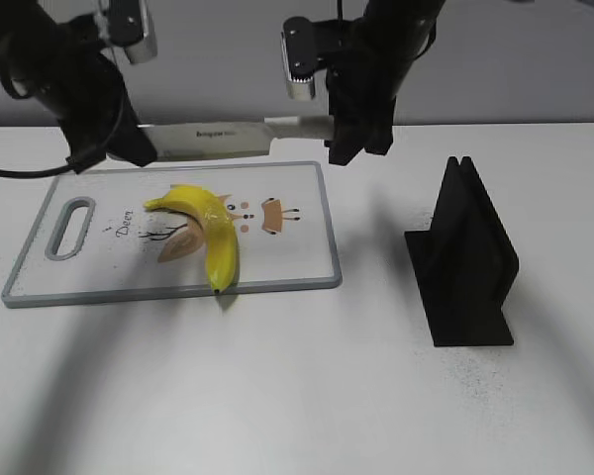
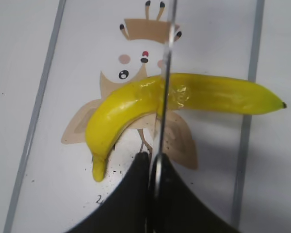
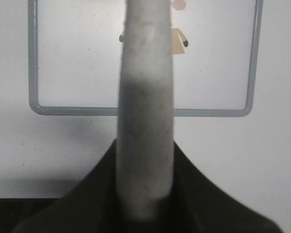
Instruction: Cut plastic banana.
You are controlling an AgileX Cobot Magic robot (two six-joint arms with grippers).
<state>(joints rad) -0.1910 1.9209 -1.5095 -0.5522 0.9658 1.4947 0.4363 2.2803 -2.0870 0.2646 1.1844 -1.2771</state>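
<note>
A yellow plastic banana (image 1: 210, 230) lies whole on the white cutting board (image 1: 297, 208), also in the left wrist view (image 2: 136, 104). A knife (image 1: 213, 138) hangs level above the board's far edge. My right gripper (image 1: 348, 127) is shut on its pale handle (image 3: 145, 121). My left gripper (image 1: 129, 148) is shut on the blade's tip end; in the left wrist view the thin blade (image 2: 166, 73) runs from the jaws (image 2: 153, 162) across the banana's middle, above it.
A black L-shaped knife stand (image 1: 465, 262) is on the white table to the right of the board. The board has a grey rim (image 3: 136, 111), a handle slot (image 1: 69, 228) at its left end and a printed deer drawing.
</note>
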